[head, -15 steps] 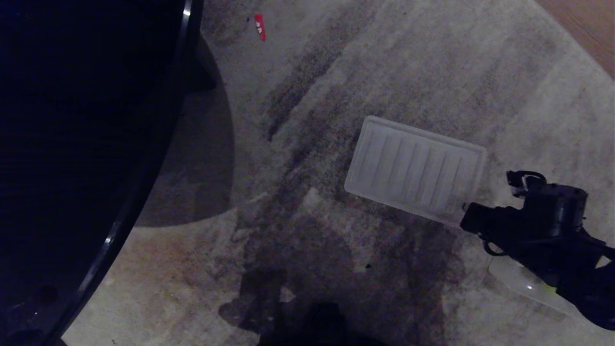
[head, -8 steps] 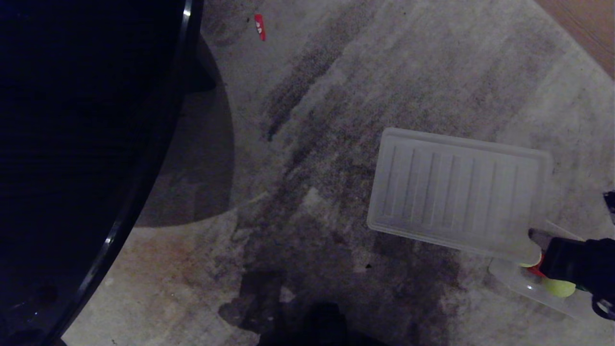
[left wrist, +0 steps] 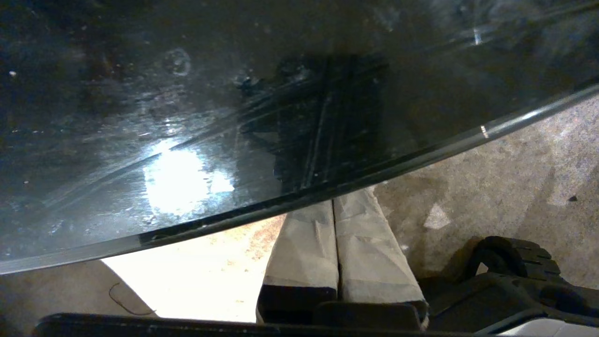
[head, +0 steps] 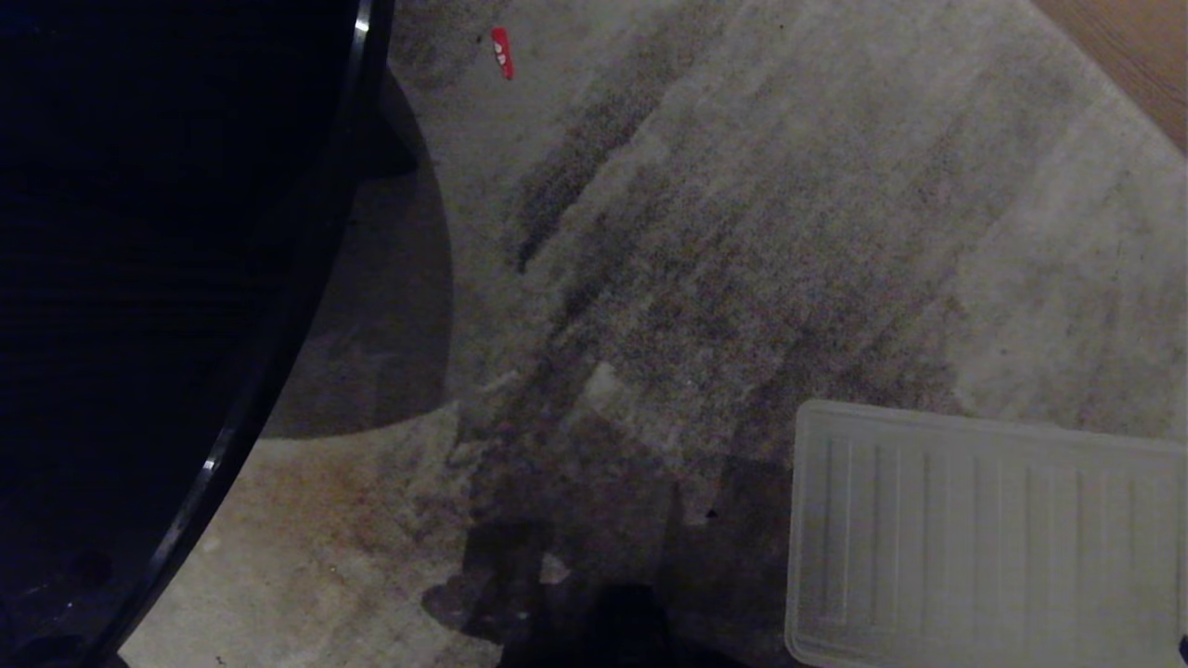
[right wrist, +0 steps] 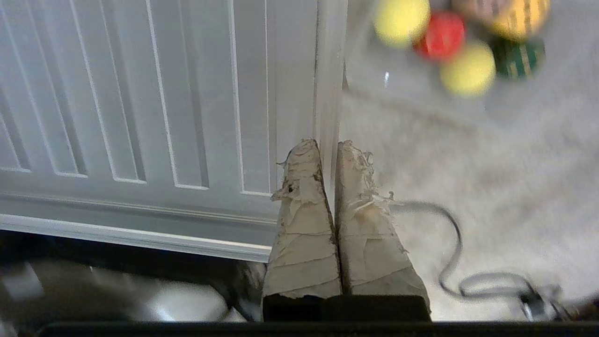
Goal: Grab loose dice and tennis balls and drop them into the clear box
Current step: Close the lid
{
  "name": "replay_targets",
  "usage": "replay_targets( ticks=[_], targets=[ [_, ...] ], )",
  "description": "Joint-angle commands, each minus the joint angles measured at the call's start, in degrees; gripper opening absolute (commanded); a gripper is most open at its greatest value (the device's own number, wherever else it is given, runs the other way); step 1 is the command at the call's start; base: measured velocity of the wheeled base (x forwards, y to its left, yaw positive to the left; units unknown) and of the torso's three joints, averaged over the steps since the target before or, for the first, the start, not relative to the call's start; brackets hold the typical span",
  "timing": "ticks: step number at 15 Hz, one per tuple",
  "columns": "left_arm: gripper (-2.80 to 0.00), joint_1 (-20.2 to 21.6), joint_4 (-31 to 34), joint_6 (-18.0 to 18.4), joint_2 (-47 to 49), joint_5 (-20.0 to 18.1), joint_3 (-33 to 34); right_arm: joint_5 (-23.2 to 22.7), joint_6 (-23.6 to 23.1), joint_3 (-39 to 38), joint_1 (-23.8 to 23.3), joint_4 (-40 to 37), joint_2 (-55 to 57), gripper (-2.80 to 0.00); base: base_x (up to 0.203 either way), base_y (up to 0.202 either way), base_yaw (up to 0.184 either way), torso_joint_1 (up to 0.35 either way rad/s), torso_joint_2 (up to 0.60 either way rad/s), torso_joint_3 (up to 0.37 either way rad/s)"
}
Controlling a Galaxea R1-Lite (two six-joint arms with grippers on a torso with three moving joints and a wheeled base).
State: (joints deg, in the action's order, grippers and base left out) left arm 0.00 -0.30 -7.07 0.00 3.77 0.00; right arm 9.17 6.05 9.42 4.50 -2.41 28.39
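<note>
Right gripper (right wrist: 330, 145): pinches the edge rim of a whitish, ribbed, flat plastic lid (right wrist: 164, 103); tape-wrapped fingers (right wrist: 304, 224) pressed together with only the thin rim between them; nothing else in the grip. Same lid in the head view (head: 984, 538): fills the lower right corner, ribs facing up, cut off by the frame edges, above a mottled grey rug (head: 742, 232); gripper itself not made out there. Low see-through plastic box (right wrist: 388, 79): sits on the rug just beyond the lid's held edge, seen only from the right wrist, open at the top, not covered by the lid. Inside it, bunched in one corner: two fuzzy yellow-green tennis balls (right wrist: 401, 21) (right wrist: 467, 68) with a red rounded die (right wrist: 442, 35) touching between them; beside these a yellow-orange striped thing (right wrist: 519, 16) and a dark green striped thing (right wrist: 517, 56), both too blurred to identify. Thin grey cable (right wrist: 449, 252): loops across the rug near the right fingers. Left gripper (left wrist: 333, 210): parked low by the rim of a round glossy black table (left wrist: 187, 93), taped fingers closed flat against each other, holding nothing. Same table (head: 139, 278): takes up the left of the head view. Small red object with white marks (head: 501, 51): lies on the rug at the far edge, near the table, too small to identify. Strip of brown wooden floor (head: 1132, 56): shows past the rug's far right corner.
</note>
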Motion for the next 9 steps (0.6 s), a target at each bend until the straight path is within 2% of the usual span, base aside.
replay_targets(
  ticks=[1,5,7,9],
  targets=[
    [-2.80,0.00,-0.05,-0.05,0.09,0.01,0.09,-1.37,-1.83,-1.79,-1.66,-5.74,-14.11,-2.80,0.000,0.000,0.000,0.000,0.00,0.000],
    [-2.80,0.00,-0.05,-0.05,0.02,0.01,0.09,-7.91,-5.59,-4.58,-3.33,-7.52,-27.72,-2.80,0.000,0.000,0.000,0.000,0.00,0.000],
    [-2.80,0.00,-0.05,0.03,0.08,0.01,0.09,-10.22,-6.14,-5.44,-3.66,-7.75,-28.51,-2.80,0.000,0.000,0.000,0.000,0.00,0.000],
    [-2.80,0.00,-0.05,0.04,0.00,0.01,0.09,-10.48,-6.14,-5.55,-3.71,-7.79,-28.39,-2.80,0.000,0.000,0.000,0.000,0.00,0.000]
  ],
)
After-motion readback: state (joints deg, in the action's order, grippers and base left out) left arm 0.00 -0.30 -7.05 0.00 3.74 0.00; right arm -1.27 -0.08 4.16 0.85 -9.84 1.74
